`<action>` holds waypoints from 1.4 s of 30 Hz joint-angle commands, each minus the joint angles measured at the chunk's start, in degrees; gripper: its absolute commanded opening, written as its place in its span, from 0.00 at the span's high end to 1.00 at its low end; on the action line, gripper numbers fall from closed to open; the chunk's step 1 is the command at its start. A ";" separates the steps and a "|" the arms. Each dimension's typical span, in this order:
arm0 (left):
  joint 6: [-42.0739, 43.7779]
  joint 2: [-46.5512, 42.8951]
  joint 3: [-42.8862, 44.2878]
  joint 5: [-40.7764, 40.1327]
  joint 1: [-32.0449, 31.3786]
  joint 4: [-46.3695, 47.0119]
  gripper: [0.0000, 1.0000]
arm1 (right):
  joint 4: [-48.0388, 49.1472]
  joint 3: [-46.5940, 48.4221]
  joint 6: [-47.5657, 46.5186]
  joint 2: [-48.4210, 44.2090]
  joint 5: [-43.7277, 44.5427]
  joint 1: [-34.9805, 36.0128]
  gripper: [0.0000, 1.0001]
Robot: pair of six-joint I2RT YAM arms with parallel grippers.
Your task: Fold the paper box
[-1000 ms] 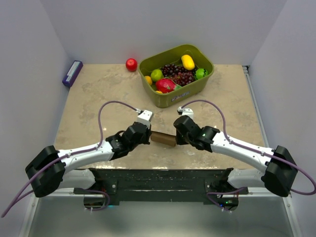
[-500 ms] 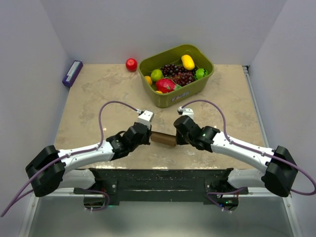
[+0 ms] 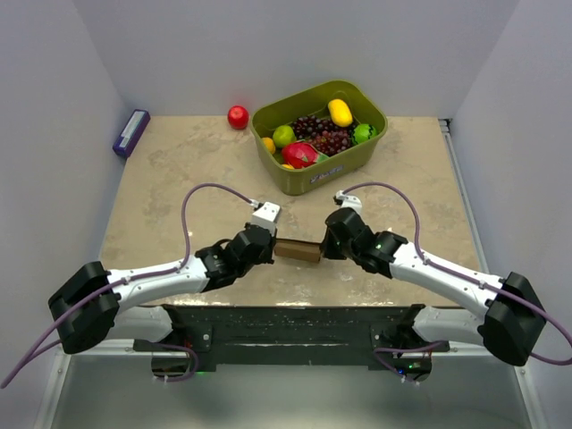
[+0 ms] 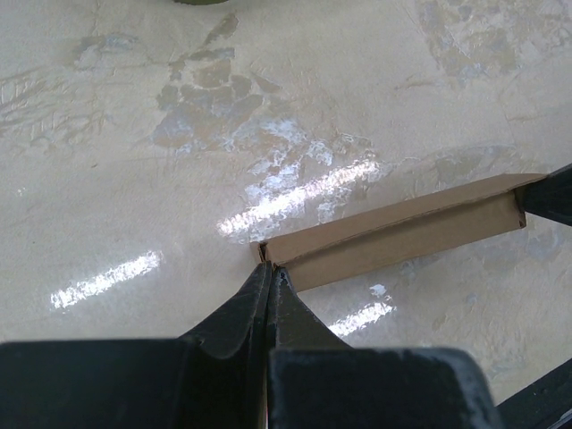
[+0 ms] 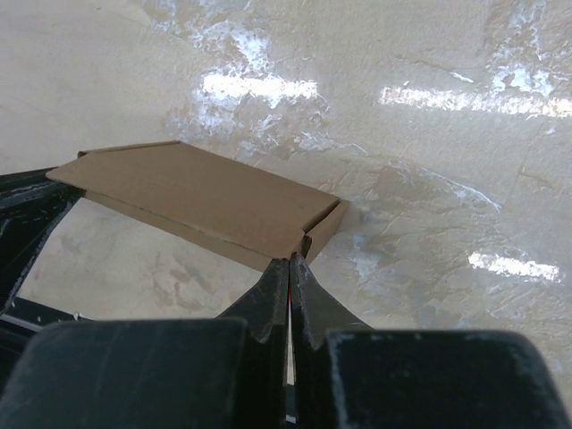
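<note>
The paper box [image 3: 297,251] is a flat, narrow piece of brown cardboard hanging just above the table near its front edge, between my two arms. My left gripper [image 3: 272,248] is shut on its left end. In the left wrist view the closed tips [image 4: 271,271] pinch the near corner of the box [image 4: 402,232], which runs off to the right. My right gripper [image 3: 323,250] is shut on the right end. The right wrist view has the closed tips [image 5: 290,261] pinching the edge of the box [image 5: 197,192], whose broad top face stretches to the left.
An olive-green bin [image 3: 366,147] full of fruit stands at the back, right of centre. A red apple [image 3: 238,117] lies to its left, and a purple box [image 3: 131,132] sits at the far left edge. The table's front edge [image 3: 286,304] runs just below both grippers.
The right jaws have closed fully on the box's right end, and the right wrist has shifted slightly to the right. The left arm and the box have barely moved.
</note>
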 commanded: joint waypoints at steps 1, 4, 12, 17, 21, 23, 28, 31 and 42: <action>-0.45 2.08 -0.29 0.66 -1.10 -4.74 1.00 | 3.63 -0.86 2.31 -1.26 -0.98 -0.85 1.00; -0.54 2.17 -0.12 0.84 -1.36 -4.39 1.00 | 3.72 -1.56 2.40 -1.08 -0.90 -0.85 1.00; -0.63 2.17 -0.12 0.57 -1.63 -4.74 1.00 | 5.21 -3.32 3.98 -2.40 -1.16 -1.12 1.00; -0.72 2.17 -0.03 0.48 -1.71 -4.83 1.00 | 3.46 -2.88 3.10 -2.22 0.16 -1.12 1.00; -0.81 2.17 -0.03 0.48 -1.80 -4.83 1.00 | 3.19 -4.11 3.10 -2.75 0.60 -1.03 1.00; -0.81 2.17 -0.03 0.48 -1.80 -4.83 1.00 | 3.28 -4.90 3.19 -2.66 0.77 -1.03 1.00; -0.81 2.17 0.23 0.22 -1.80 -5.36 1.00 | 1.09 -5.78 2.75 -2.22 2.35 -1.03 1.00; -0.81 2.17 0.23 0.13 -1.80 -5.27 1.00 | -1.11 -5.17 1.87 -2.31 4.02 -1.03 1.00; -0.81 2.17 0.41 0.13 -1.89 -5.01 1.00 | -2.96 -5.43 -0.24 1.55 7.54 -1.03 1.00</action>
